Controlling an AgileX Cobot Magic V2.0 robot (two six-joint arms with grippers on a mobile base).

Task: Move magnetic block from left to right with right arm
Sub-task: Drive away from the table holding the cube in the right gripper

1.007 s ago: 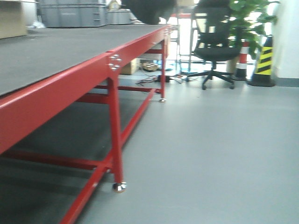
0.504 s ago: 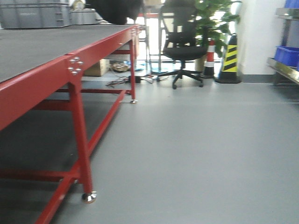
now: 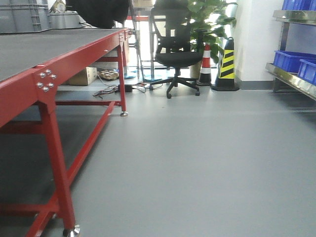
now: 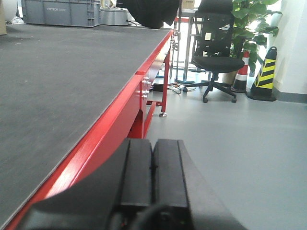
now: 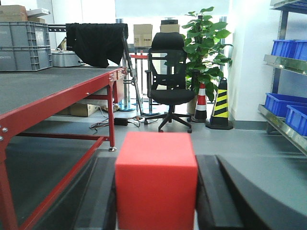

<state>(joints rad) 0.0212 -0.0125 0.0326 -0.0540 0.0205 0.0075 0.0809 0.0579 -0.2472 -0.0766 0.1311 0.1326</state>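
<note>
The block is sitting squeezed between the right fingers, with one black finger pressing on each side face and its red front face filling the low middle of the right wrist view. It is being held off to the right of the worktop, whose red frame and dark grey mat are running along the left of that view, and grey floor is showing behind the block. The left fingers are lying pressed flat together with nothing between them, hanging just beside the worktop's red edge. At the far end of the worktop, grey crates are standing and a black cloth is hanging. Beyond it a black chair is standing on the floor in front of a plant, with two striped cones beside it. Blue bins are sitting on a metal shelf along the right wall.
</note>
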